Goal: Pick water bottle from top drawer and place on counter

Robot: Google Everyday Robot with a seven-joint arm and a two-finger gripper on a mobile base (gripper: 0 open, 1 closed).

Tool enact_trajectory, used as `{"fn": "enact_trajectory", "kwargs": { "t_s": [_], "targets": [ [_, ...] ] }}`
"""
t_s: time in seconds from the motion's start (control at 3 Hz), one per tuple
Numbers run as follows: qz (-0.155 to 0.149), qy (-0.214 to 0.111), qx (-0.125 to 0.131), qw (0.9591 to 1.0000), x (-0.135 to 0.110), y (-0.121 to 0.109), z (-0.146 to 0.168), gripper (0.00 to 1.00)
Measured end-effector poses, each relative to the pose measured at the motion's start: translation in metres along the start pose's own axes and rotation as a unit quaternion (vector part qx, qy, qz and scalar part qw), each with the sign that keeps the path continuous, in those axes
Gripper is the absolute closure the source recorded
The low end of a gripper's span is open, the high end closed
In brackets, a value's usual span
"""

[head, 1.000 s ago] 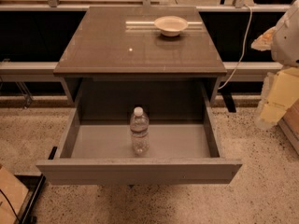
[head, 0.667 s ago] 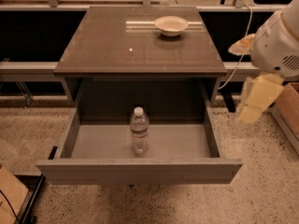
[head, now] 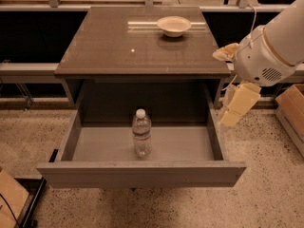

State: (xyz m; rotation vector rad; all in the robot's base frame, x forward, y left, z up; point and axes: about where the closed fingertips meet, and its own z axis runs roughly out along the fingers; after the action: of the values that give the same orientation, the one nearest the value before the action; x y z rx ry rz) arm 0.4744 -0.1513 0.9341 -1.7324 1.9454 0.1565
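A small clear water bottle (head: 142, 136) with a white cap stands upright in the middle of the open top drawer (head: 142, 173), near its front panel. The glossy dark counter (head: 114, 46) is above it. My gripper (head: 233, 114) hangs from the white arm to the right of the cabinet, outside the drawer's right wall and about level with the drawer opening. It holds nothing that I can see and is well apart from the bottle.
A white bowl (head: 174, 25) sits at the back right of the counter. A cardboard box (head: 292, 109) stands on the speckled floor at the right, and another piece of cardboard (head: 9, 198) lies at the bottom left. A rail runs behind the cabinet.
My arm and gripper have moved left and down, from the right edge of the view to right beside the drawer's right wall. The bottle and drawer have not moved.
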Motion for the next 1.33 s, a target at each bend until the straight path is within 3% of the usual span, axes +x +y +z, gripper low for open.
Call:
{"fn": "enact_trajectory", "kwargs": {
  "t_s": [0.33, 0.67, 1.0, 1.33],
  "targets": [
    [0.009, -0.013, -0.021, 0.9997, 0.001, 0.002, 0.033, 0.00],
    [0.009, -0.048, -0.039, 0.9980, -0.005, -0.001, 0.083, 0.00],
    [0.021, -0.088, -0.044, 0.9949, -0.006, -0.011, 0.135, 0.00],
    [0.042, -0.133, -0.047, 0.9891, -0.009, -0.023, 0.180, 0.00]
  ]
}}
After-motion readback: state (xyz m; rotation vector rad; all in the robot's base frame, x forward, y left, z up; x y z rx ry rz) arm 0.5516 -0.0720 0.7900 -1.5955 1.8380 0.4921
